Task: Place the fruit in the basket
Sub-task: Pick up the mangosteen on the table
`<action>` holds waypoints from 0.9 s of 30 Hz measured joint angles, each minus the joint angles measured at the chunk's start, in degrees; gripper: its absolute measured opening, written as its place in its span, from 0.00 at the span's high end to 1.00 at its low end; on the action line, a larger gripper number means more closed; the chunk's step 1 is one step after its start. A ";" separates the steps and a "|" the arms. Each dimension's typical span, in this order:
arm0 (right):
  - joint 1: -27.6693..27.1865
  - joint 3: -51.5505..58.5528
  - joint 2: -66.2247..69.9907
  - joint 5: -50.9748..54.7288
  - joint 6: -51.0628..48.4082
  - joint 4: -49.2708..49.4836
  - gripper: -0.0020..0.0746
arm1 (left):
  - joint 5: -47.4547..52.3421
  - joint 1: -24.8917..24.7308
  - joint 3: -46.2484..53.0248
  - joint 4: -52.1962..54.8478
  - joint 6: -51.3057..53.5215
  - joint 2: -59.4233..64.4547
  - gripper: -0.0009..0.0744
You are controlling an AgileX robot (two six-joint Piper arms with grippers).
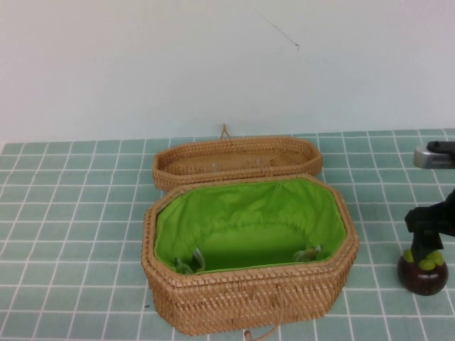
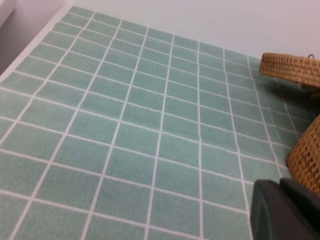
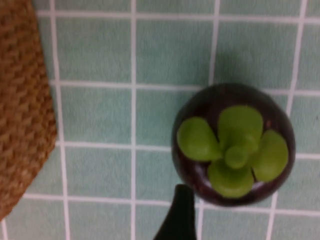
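Note:
The fruit (image 1: pixel 423 273), a dark maroon mangosteen with yellow-green leaves, stands on the tiled table to the right of the basket (image 1: pixel 249 298). The basket is open, with a bright green lining and its wicker lid (image 1: pixel 234 160) lying back behind it. My right gripper (image 1: pixel 425 245) hangs just above the fruit, open. In the right wrist view the fruit (image 3: pixel 233 145) is seen from above and one dark fingertip (image 3: pixel 177 215) stands beside it without touching. My left gripper (image 2: pixel 282 200) is shut and empty, well above the tiles left of the basket (image 2: pixel 307 155).
The table (image 1: pixel 71 213) is covered with a green tiled cloth. A plain white wall stands behind it. My grey and black right gripper hangs at the far right edge. The lid's rim (image 2: pixel 290 67) shows in the left wrist view.

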 joint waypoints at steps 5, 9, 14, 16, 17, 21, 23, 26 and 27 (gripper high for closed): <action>3.78 -0.69 0.39 -2.00 1.14 -5.02 0.16 | 0.00 0.00 0.00 0.00 0.00 0.00 0.99; 7.65 -2.18 2.35 -0.32 6.56 -11.75 0.18 | 0.00 0.00 0.00 0.00 0.00 0.00 0.99; 8.68 -3.36 5.62 2.31 7.78 -11.88 0.19 | 0.00 0.00 0.00 0.00 0.00 0.00 0.99; 8.68 -3.36 6.46 2.53 7.78 -11.75 0.19 | 0.00 0.00 0.00 0.00 0.00 0.00 0.99; 8.68 -3.36 6.78 2.53 7.78 -11.66 0.19 | 0.00 0.00 0.00 0.00 0.00 0.00 0.99; 8.68 -3.36 8.89 1.88 7.90 -10.52 0.19 | 0.00 0.00 0.00 0.00 0.00 0.00 0.99; 8.68 -3.36 9.95 1.14 7.80 -9.82 0.19 | 0.00 0.00 0.00 0.00 0.00 0.00 0.99; 8.68 -3.38 11.01 0.22 8.40 -9.56 0.19 | 0.00 0.00 0.00 0.00 0.00 0.00 0.99; 8.68 -3.47 11.14 0.11 8.56 -9.56 0.19 | 0.00 0.00 0.00 0.00 0.00 0.00 0.99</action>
